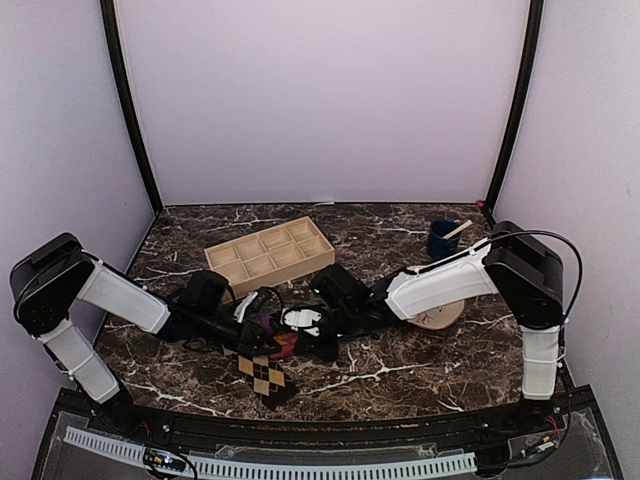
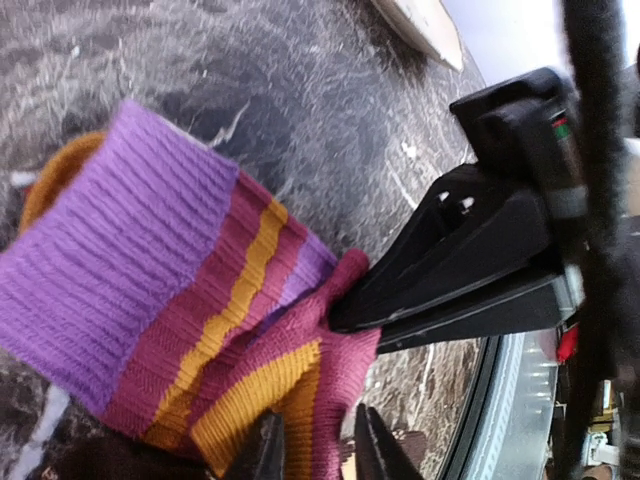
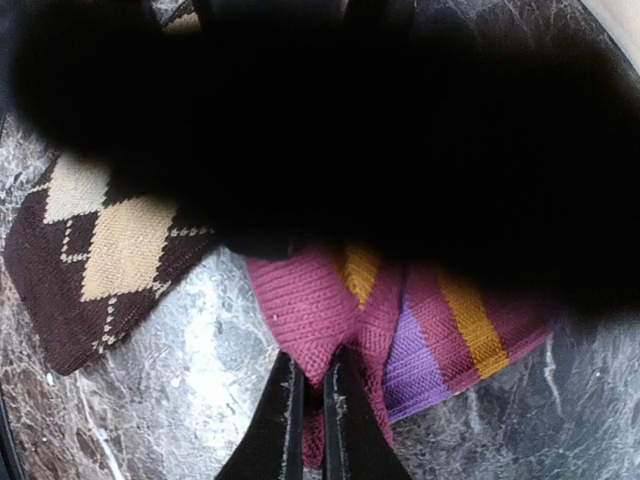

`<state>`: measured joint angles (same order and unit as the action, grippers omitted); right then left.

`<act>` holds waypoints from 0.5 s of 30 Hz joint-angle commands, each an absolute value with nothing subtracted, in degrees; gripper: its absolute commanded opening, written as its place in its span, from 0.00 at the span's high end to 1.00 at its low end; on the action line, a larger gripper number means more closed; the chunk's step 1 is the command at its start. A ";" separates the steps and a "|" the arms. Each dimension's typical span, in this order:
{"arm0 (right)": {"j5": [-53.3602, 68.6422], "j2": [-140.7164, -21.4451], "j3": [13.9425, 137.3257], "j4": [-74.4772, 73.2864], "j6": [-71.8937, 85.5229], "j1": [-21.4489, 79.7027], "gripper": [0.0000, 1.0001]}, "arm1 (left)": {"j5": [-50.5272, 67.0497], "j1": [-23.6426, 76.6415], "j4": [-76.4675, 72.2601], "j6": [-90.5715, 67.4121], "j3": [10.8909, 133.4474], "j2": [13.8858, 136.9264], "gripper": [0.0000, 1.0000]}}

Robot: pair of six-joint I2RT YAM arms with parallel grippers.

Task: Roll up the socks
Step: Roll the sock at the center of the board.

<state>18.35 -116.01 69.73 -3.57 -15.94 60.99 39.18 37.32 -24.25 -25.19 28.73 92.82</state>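
The maroon sock with orange and purple stripes (image 2: 170, 290) lies bunched on the marble table (image 1: 400, 365). My right gripper (image 3: 312, 365) is shut on a maroon fold of that sock (image 3: 310, 300); in the left wrist view its black fingers (image 2: 450, 270) pinch the fold from the right. My left gripper (image 2: 316, 415) stands slightly open, with the sock's orange and maroon edge lying loose between its jaws. The brown argyle sock (image 3: 110, 250) lies flat beside the striped one, towards the table's front (image 1: 266, 377). Both grippers meet over the striped sock (image 1: 283, 343).
A wooden compartment tray (image 1: 270, 255) sits behind the socks. A dark blue cup (image 1: 443, 240) with a stick stands at the back right, and a wooden dish (image 1: 440, 318) lies under the right arm. The left arm fills the top of the right wrist view as a dark blur (image 3: 350, 120).
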 commanded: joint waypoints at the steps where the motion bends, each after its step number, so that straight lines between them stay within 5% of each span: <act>1: 20.33 -115.29 69.65 -9.26 -12.67 60.00 1.00 | 36.05 36.99 -23.42 -25.50 29.68 88.31 0.71; 15: 17.42 -106.14 63.65 -16.05 0.26 59.84 1.00 | 31.20 37.09 -23.49 -24.53 28.97 83.08 0.65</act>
